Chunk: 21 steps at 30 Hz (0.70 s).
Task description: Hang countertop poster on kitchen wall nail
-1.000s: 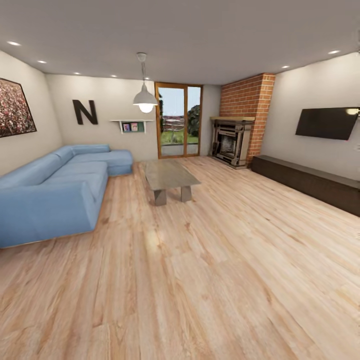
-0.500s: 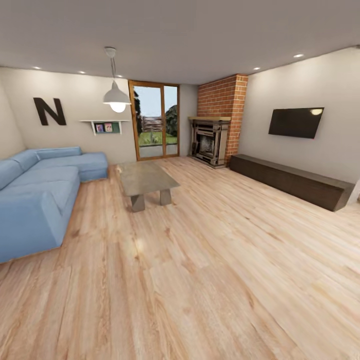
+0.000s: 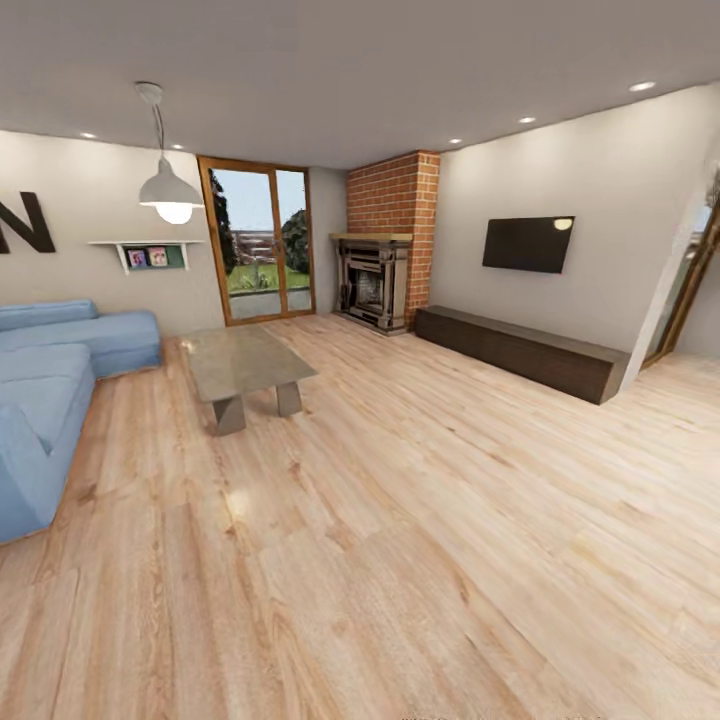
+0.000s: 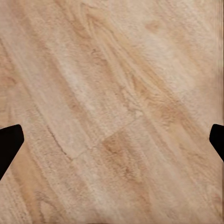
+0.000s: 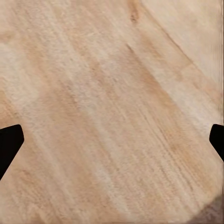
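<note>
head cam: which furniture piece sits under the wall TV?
The long dark low cabinet along the right wall, directly below the TV. The coffee table stands mid-room and the blue sofa sits far left.

A light wood plank floor (image 3: 420, 520) carries a blue sofa (image 3: 45, 390), a coffee table (image 3: 245, 365) and a dark low cabinet (image 3: 520, 352).

Light: bright, even; ceiling spots (image 3: 642, 86), lit pendant (image 3: 172, 192), daylight via glass door (image 3: 256, 243).
Glare: soft sheen on floor (image 3: 238, 503); spot reflected on TV (image 3: 528, 244).
Shadows: faint, under table (image 3: 243, 362).
Distortion: wide-angle stretch at head-view edges.
Sharpness: wrist views soft, blurred wood grain.
</note>
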Motion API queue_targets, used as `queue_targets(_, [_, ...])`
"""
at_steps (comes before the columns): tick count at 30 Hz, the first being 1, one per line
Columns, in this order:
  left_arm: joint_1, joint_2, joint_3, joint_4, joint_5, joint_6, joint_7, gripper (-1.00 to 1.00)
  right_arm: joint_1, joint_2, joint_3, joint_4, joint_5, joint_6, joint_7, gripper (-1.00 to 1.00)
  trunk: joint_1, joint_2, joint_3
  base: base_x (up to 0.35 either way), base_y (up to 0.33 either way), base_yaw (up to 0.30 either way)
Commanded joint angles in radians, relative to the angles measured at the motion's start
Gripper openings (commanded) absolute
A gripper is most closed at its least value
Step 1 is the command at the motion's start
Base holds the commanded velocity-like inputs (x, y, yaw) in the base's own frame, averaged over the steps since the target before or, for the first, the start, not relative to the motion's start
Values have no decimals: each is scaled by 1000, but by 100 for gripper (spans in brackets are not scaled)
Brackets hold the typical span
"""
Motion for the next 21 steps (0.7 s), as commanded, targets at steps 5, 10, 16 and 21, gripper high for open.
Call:
queue_targets(5, [1,0,1,-1,-1,0,0,100,-1,0,0,1,-1,-3,0,100,0,0,-1,2,0,-300])
queue_targets(10, [1,0,1,-1,-1,0,0,100,0,0,0,1,0,-3,0,100,0,0,-1,0,0,-300])
queue_targets(16, [1,0,1,-1,0,0,0,100,0,0,0,1,-1,-3,0,100,0,0,-1,0,0,-300])
queue_targets(21, [1,0,1,-1,-1,0,0,100,0,0,0,2,0,-3,0,100,0,0,-1,1,0,-300])
